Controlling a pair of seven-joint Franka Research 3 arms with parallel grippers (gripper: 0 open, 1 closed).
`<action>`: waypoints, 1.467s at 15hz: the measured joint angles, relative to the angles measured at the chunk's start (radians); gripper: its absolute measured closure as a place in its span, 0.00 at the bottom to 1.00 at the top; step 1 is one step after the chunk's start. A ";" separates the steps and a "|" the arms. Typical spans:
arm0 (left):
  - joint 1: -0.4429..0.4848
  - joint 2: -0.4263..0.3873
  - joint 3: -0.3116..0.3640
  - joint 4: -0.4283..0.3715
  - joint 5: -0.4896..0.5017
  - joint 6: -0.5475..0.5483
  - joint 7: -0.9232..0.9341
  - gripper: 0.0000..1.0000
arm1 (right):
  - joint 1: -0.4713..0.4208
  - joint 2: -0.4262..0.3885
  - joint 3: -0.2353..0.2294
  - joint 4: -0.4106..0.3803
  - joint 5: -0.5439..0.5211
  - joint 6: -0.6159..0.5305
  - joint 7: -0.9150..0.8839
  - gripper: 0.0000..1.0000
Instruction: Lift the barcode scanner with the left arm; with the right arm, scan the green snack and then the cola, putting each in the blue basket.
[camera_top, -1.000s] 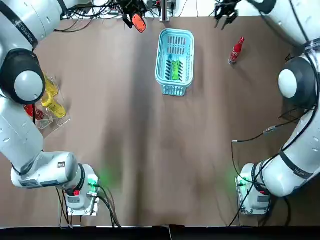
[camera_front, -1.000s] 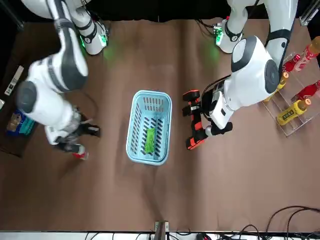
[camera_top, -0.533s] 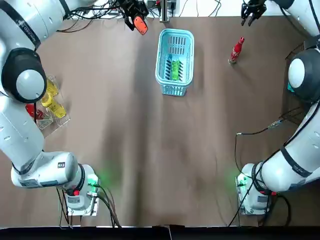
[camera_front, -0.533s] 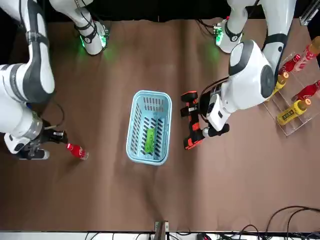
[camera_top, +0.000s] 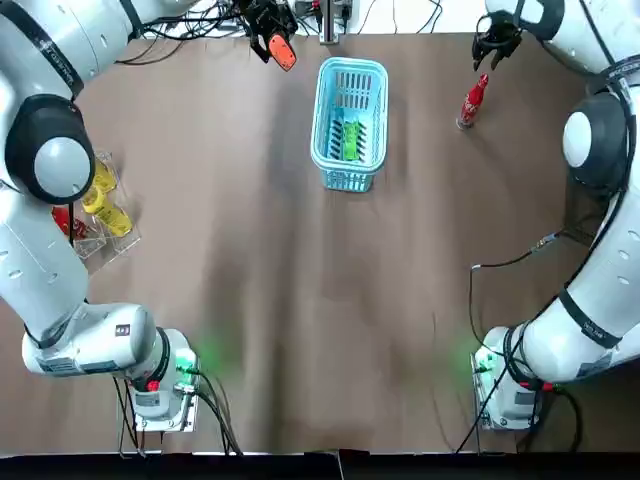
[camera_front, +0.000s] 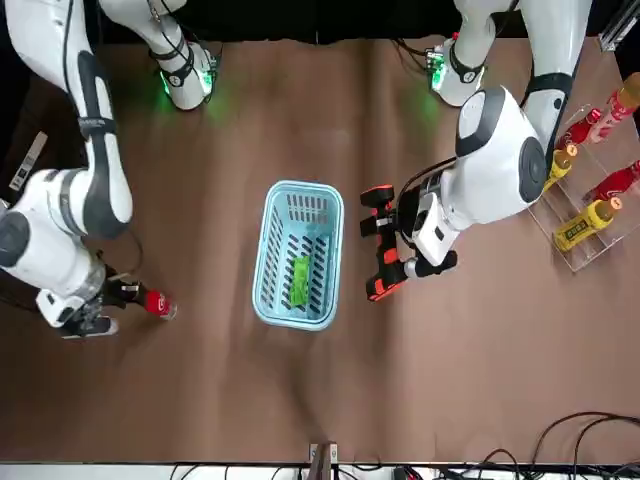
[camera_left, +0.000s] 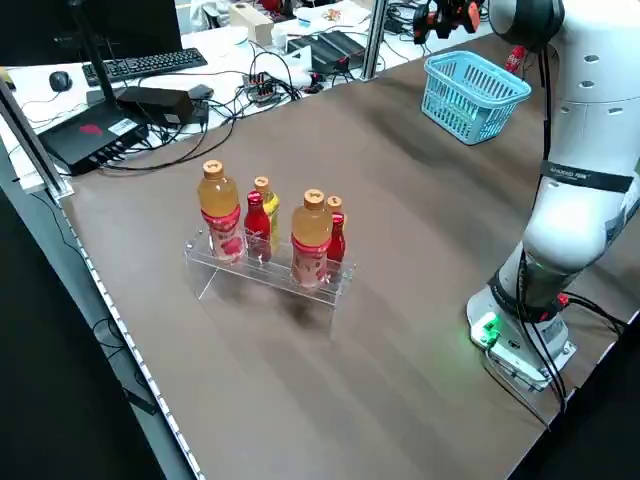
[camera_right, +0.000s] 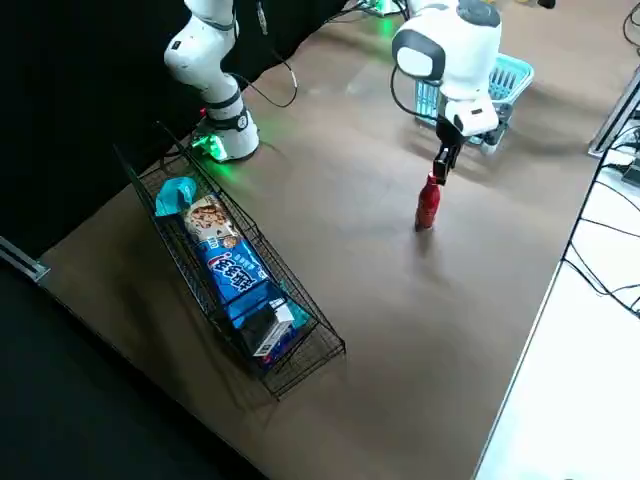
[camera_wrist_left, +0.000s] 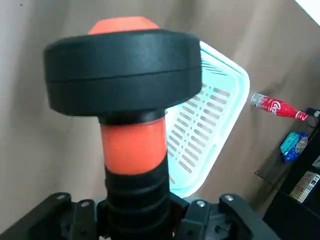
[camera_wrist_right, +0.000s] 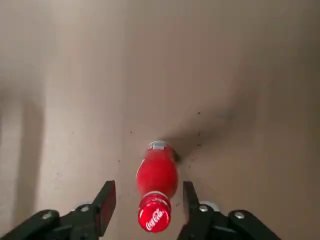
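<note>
The right gripper (camera_wrist_right: 147, 202) hovered over the upright cola (camera_wrist_right: 156, 172) on the bench (camera_top: 300, 300), fingers open either side of its cap. The left gripper (camera_front: 405, 252) gripped the barcode scanner (camera_top: 280, 48) beside the blue basket (camera_top: 350, 66), green snack (camera_top: 351, 138) inside.

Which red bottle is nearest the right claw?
The cola bottle standing alone on the table, just below the open right claw; the other red bottles sit in the clear rack.

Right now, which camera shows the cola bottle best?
Right wrist view: the cola bottle is large, upright, framed by the right gripper's open fingers. Top, front and right side views show it small; left wrist, distant; left side, barely.
</note>
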 joint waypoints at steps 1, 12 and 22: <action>-0.001 0.002 0.000 0.000 0.000 0.000 0.000 0.94 | 0.003 0.006 0.000 -0.007 -0.002 0.002 -0.004 0.37; -0.003 0.009 0.000 0.000 0.000 0.007 0.000 0.94 | 0.003 0.010 -0.002 -0.047 -0.003 -0.001 -0.028 0.54; -0.003 0.009 0.000 0.000 0.000 0.009 0.000 0.94 | 0.006 -0.027 0.020 -0.001 -0.002 -0.130 -0.029 0.68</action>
